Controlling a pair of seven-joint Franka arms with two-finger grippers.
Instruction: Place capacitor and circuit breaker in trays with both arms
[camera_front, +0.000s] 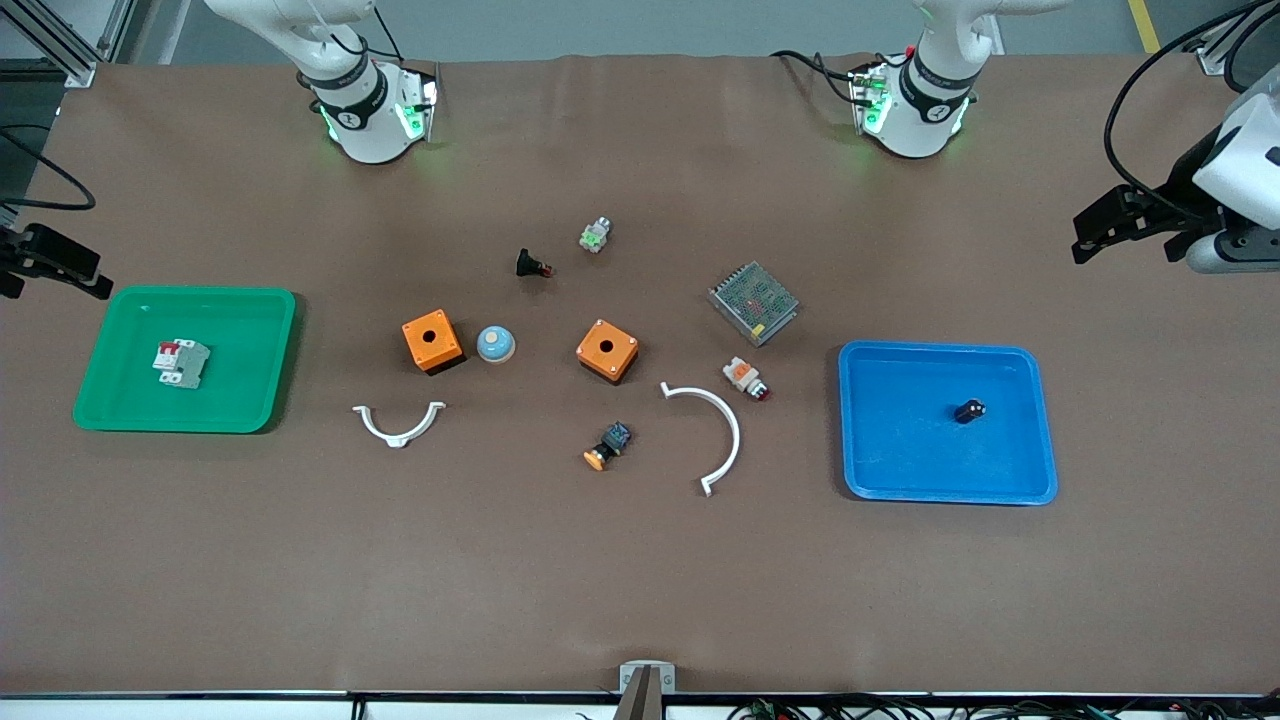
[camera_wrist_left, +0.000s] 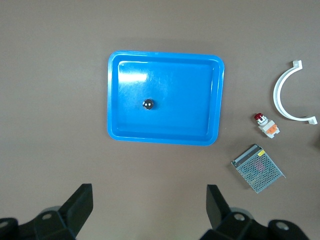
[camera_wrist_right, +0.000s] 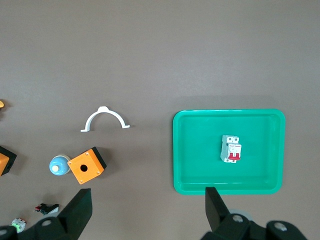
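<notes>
On the brown counter (camera_front: 640, 560), toward the right arm's end, a shallow green plastic tray (camera_front: 120, 400) holds the small white-grey circuit breaker (camera_front: 181, 362) with red switch levers, lying flat on the tray floor. Toward the left arm's end, a shallow blue plastic tray (camera_front: 900, 470) holds the tiny black cylindrical capacitor (camera_front: 969, 410), which rests apart from the tray walls. Between the two trays lie two orange square boxes (camera_front: 432, 341) with round holes and two white curved plastic clips (camera_front: 399, 424). Each arm is drawn back and waits high over its own end of the counter. The left hand (camera_wrist_left: 150, 212) hangs above bare counter just beside the blue tray, fingers spread wide and holding nothing. The right hand (camera_wrist_right: 148, 212) hangs by the edge of the green tray, fingers likewise spread and empty.
</notes>
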